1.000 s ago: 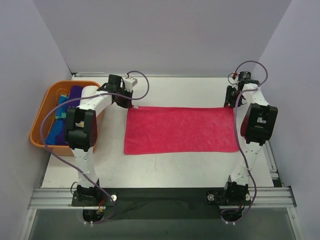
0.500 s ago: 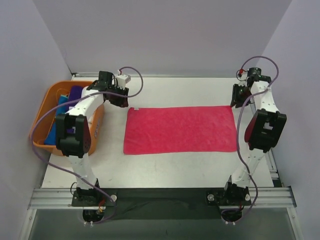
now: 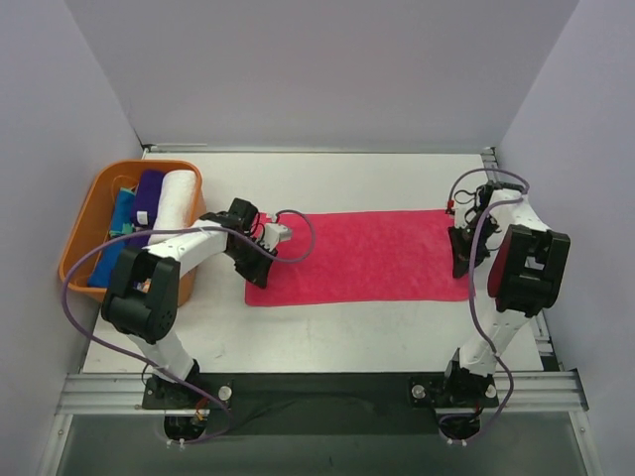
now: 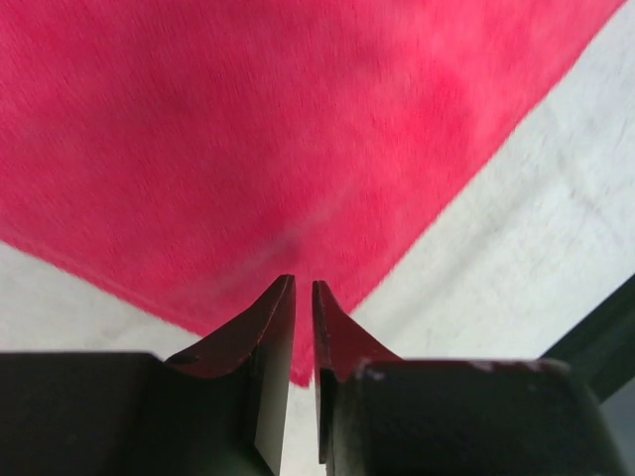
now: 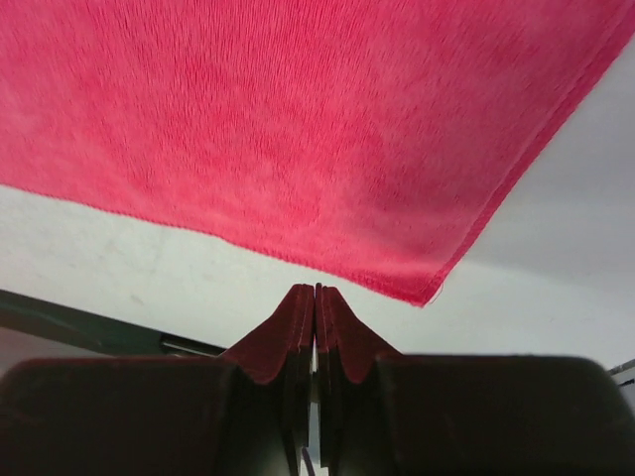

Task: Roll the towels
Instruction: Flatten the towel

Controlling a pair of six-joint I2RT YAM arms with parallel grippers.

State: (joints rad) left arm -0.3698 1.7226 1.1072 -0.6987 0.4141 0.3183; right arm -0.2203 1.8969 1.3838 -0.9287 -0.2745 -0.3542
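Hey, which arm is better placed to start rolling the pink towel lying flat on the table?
Probably the left. The left gripper hovers over the near corner of the towel, tips a slit apart. The right gripper is shut, its tips just short of the towel's edge, over the table.

Overhead camera looks down from behind the arms across the whole worktop (image 3: 397,337); both wrist cameras sit close above the pink towel (image 3: 367,253), left and right near corners.
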